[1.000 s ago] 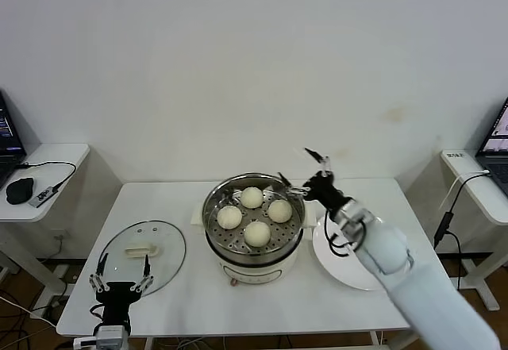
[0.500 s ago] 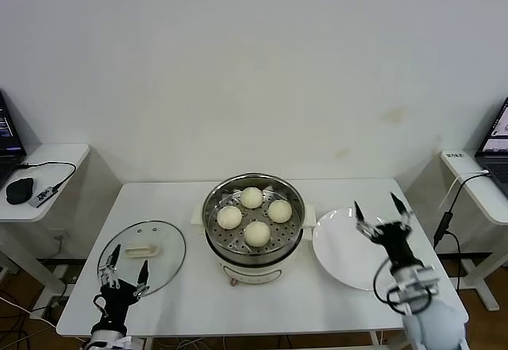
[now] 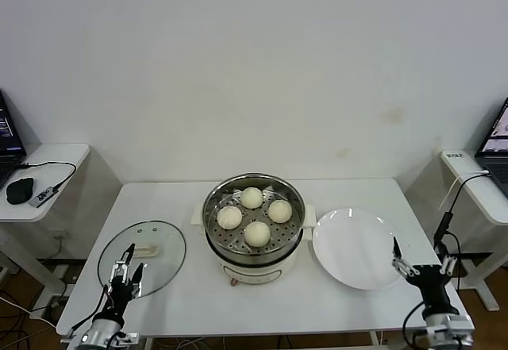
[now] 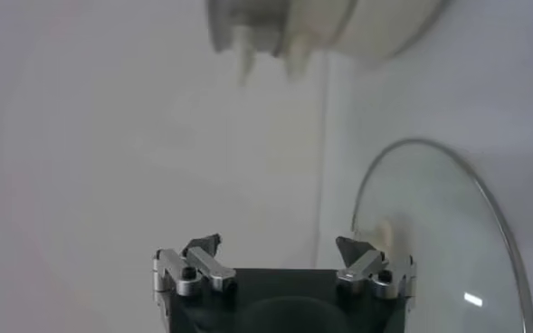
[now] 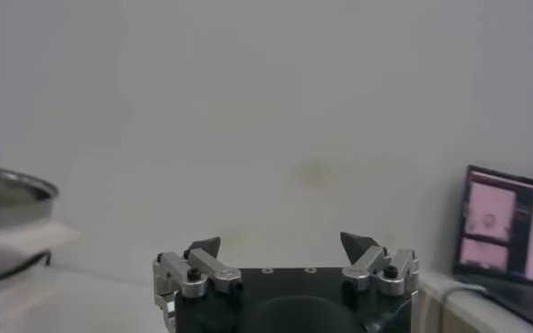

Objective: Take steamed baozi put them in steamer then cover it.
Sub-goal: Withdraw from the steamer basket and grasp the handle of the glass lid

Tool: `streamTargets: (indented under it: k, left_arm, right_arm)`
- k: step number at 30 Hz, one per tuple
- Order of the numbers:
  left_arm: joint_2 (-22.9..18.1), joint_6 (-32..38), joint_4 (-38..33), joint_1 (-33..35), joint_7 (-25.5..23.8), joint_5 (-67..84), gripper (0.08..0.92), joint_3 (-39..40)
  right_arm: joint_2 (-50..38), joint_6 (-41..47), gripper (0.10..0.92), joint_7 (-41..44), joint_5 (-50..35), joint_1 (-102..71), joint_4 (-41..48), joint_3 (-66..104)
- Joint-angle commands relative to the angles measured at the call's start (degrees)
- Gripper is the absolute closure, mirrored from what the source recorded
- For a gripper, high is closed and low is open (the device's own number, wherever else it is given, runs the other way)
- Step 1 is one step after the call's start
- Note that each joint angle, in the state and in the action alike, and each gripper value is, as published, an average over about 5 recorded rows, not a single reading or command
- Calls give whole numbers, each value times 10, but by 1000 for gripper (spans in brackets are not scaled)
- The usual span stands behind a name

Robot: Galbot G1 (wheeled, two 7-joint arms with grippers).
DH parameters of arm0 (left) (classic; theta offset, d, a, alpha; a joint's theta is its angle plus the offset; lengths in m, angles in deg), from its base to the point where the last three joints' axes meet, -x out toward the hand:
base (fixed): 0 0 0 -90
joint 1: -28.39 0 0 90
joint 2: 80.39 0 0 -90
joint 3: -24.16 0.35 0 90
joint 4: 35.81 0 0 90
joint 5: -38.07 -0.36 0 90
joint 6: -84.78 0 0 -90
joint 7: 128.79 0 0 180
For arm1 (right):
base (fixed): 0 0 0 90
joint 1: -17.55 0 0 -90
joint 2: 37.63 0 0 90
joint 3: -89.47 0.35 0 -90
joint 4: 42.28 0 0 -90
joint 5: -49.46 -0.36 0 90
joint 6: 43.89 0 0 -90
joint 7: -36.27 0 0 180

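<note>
Several cream-white baozi (image 3: 255, 213) lie on the perforated tray inside the shiny steel steamer (image 3: 213, 225) at the table's middle. The clear glass cover (image 3: 163, 259) with its cream handle (image 3: 145, 249) lies flat on the table to the steamer's left; it also shows in the left wrist view (image 4: 447, 244). My left gripper (image 3: 125, 270) is open and empty, low at the cover's near edge. My right gripper (image 3: 422, 264) is open and empty, high above the table's right front corner.
A flat white plate (image 3: 355, 248) lies to the right of the steamer. Side desks with laptops stand at the far left (image 3: 32, 177) and far right (image 3: 476, 177). A wall runs behind the table.
My right arm has swung away from the steamer, across the plate, down to a point above the table's right front corner. My left gripper has sunk a little at the cover's near edge.
</note>
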Motion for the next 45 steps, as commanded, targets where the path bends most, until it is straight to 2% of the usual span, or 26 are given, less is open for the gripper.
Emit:
streamTargets:
  k: [1,12,42,45]
  left_arm:
    - [25,0,98,-97,-9,-61,177,22]
    - [39,0,164,-168,-15,-49,177,56]
    - [42,-1,231,-227,-20,-18,177,81]
    - [43,0,227,-224,-24,-14,213,81]
  right_arm:
    - [26,-9,203,0,14,-35,-8,33]
    - [37,-13,203,0,22,-40,-3,36]
    - [50,-21,203,0,40,-38,15,28]
    - [51,-21,203,0,40,-38,16,27]
